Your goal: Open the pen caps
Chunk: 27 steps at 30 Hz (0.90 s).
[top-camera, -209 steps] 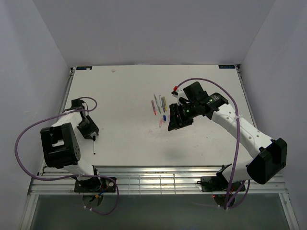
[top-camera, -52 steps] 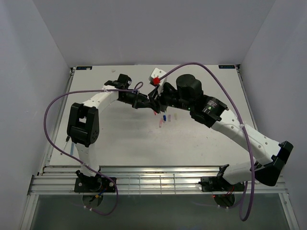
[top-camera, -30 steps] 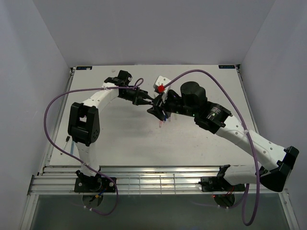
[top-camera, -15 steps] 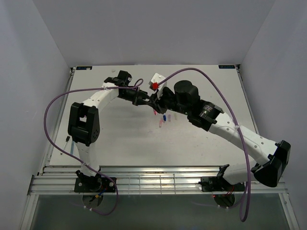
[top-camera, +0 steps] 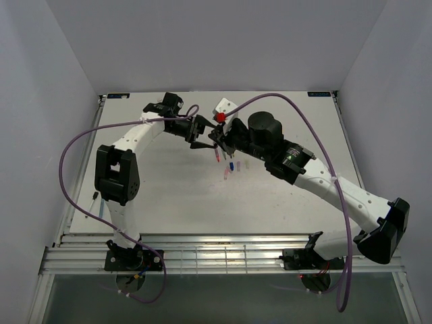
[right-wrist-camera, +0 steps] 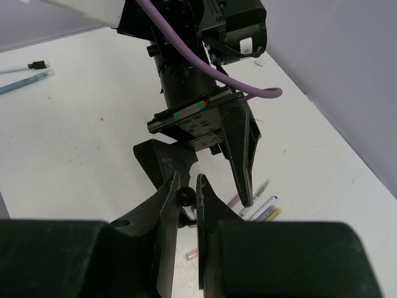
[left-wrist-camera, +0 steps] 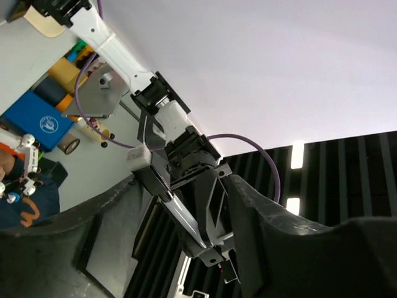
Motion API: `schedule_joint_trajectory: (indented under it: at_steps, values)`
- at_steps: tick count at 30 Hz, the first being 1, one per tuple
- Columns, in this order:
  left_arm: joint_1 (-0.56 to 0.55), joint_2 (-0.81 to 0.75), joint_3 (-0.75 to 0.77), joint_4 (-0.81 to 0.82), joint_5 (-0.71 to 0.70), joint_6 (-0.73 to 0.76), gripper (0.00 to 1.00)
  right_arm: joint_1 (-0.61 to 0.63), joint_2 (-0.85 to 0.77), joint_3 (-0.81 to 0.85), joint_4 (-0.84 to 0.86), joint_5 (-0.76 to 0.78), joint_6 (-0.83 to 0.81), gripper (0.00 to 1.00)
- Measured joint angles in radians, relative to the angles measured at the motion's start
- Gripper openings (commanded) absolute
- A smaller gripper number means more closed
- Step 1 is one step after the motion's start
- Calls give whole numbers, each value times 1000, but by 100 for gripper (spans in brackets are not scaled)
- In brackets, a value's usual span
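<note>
From above, we see the left gripper (top-camera: 201, 138) spread apart, facing the right gripper (top-camera: 217, 139). The pens (top-camera: 223, 155) and pen caps (top-camera: 231, 166) lie on the table (top-camera: 169, 196) at its 5 o'clock. Left wrist: fingers apart. Right wrist: the right claw pinches a small dark piece (right-wrist-camera: 184, 197); we cannot tell whether it is a pen or a cap.

Counted at least four loose pen caps (top-camera: 231, 165) on desk (top-camera: 169, 196), among them one blue, one pink, one pale. Pens (right-wrist-camera: 265, 205) partly hidden, uncounted.
</note>
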Motion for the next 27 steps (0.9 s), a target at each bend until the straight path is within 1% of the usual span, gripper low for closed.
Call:
schedule_joint_trajectory:
  at_steps: [5, 8, 12, 14, 16, 17, 18, 20, 23, 25, 27]
  values:
    - [40, -4, 48, 1, -50, 0, 70, -2, -10, -2, 10, 18, 11, 8]
    - [94, -8, 48, -3, -148, 29, 71, 2, -17, 1, -27, 26, 64, 8]
    - [174, -9, 53, -16, -354, 110, 71, 10, -14, 44, -132, 70, 148, 8]
    - [190, -17, 58, -21, -468, 160, 71, 3, -14, 74, -186, 92, 208, 8]
    - [188, -40, 58, -21, -593, 217, 72, -29, -16, 98, -237, 75, 286, 8]
    - [185, -63, 53, -10, -648, 246, 72, -61, -19, 106, -262, 47, 332, 8]
    - [180, -97, 37, 13, -701, 281, 77, -106, -22, 107, -280, 5, 376, 8]
    - [170, -198, -25, 85, -783, 353, 78, -222, -24, 107, -324, -97, 465, 8]
    - [159, -368, -124, 188, -824, 468, 79, -352, -7, 114, -394, -216, 552, 8]
    - [145, -478, -187, 270, -827, 552, 79, -384, 28, 145, -459, -298, 586, 8]
    - [110, -583, -269, 365, -829, 638, 79, -385, 74, 190, -505, -376, 610, 8]
